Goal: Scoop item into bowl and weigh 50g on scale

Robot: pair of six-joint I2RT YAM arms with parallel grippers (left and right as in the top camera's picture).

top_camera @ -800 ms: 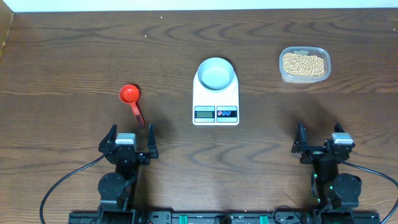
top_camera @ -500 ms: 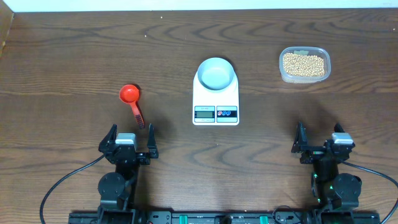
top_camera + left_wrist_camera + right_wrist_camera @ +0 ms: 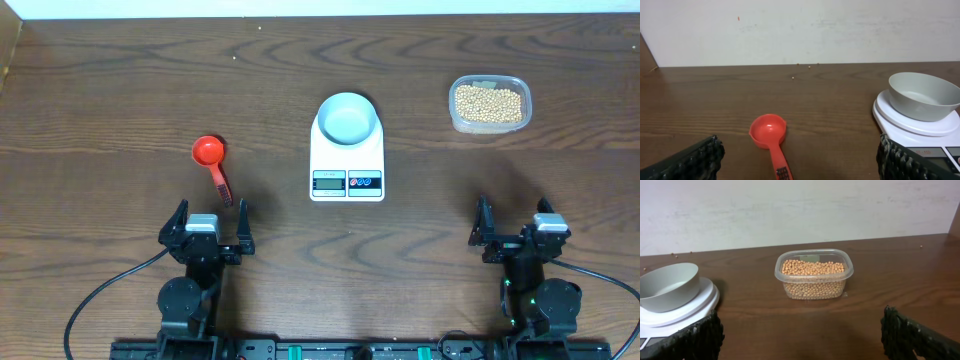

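The tan-yellow beans [image 3: 488, 103] fill a clear plastic tub [image 3: 455, 112] at the back right; they also show in the right wrist view [image 3: 813, 268]. The empty pale blue-grey bowl [image 3: 348, 117] stands on the white scale [image 3: 347, 160] at the table's middle; both show in the left wrist view, the bowl [image 3: 923, 95] on the scale [image 3: 910, 122]. A red scoop [image 3: 213, 163] lies left of the scale, just ahead of my left gripper [image 3: 210, 225], which is open and empty. My right gripper [image 3: 515, 227] is open and empty near the front edge, well short of the tub.
The dark wooden table [image 3: 120, 90] runs to a white wall at the back. A few stray beans [image 3: 804, 64] lie near the far edge. Both arm bases sit at the front edge.
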